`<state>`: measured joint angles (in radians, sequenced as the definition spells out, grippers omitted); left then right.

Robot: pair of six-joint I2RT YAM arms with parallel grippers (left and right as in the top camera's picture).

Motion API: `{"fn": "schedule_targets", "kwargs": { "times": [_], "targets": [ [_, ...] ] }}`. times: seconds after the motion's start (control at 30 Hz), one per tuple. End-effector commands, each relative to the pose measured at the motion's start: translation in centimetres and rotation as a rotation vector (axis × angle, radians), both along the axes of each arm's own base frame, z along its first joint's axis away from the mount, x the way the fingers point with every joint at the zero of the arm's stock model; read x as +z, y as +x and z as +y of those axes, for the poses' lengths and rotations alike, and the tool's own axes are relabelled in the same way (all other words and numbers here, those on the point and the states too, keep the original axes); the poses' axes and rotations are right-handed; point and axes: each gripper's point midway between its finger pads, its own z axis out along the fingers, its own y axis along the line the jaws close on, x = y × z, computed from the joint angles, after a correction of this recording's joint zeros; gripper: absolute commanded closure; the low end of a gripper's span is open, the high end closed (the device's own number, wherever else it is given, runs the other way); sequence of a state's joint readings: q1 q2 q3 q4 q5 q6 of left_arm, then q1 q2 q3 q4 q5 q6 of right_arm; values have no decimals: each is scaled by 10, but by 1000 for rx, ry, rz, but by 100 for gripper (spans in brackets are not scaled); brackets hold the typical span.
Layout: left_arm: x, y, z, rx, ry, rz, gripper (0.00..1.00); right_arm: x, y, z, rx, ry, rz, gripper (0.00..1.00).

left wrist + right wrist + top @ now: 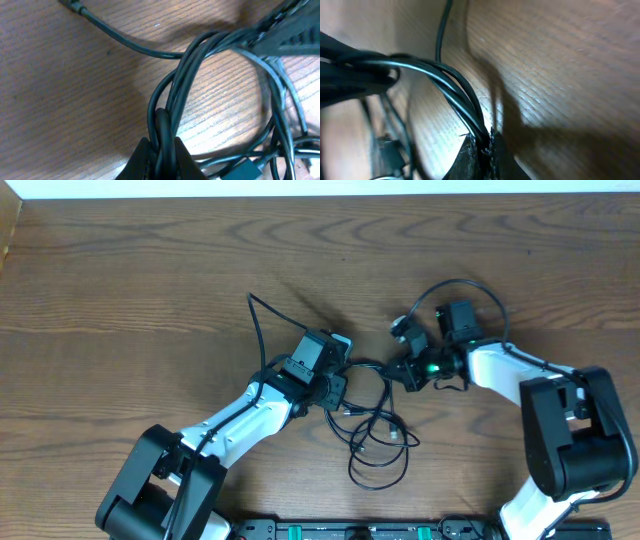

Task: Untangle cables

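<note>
The left gripper (pixel 336 390) is clamped on the cables (pixel 200 47) at the tangle's left edge, the right gripper (pixel 406 370) shut at its right edge.

Cables (pixel 372 420): thin black cords, bunched in one tangle near the middle of the table (pixel 120 270), slightly toward its near edge. I see several strands (pixel 175 92) running side by side in a tight bundle (pixel 457 90), shadowed on the wood. Slack loops lie flat toward the near edge. One loose end (pixel 255 320) trails toward the far-left corner and finishes in a small plug.
</note>
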<state>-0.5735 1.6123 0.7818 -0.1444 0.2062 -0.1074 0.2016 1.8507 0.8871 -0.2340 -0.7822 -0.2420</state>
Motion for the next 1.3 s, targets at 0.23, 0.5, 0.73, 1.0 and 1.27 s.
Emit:
{"fn": "schedule_targets", "kwargs": {
  "times": [0.23, 0.5, 0.73, 1.0, 1.27],
  "targets": [
    [0, 2, 3, 10, 15, -1, 92, 71, 12, -36, -94, 321, 47, 99],
    [0, 2, 3, 13, 17, -3, 92, 109, 5, -41, -40, 553, 35, 99],
    [-1, 12, 18, 126, 69, -28, 92, 139, 11, -73, -49, 713, -57, 99],
    [-1, 11, 15, 118, 57, -21, 92, 114, 33, -105, -224, 569, -27, 99],
    [-1, 9, 12, 107, 41, -9, 92, 60, 36, -45, -357, 278, 236, 67]
  ]
}}
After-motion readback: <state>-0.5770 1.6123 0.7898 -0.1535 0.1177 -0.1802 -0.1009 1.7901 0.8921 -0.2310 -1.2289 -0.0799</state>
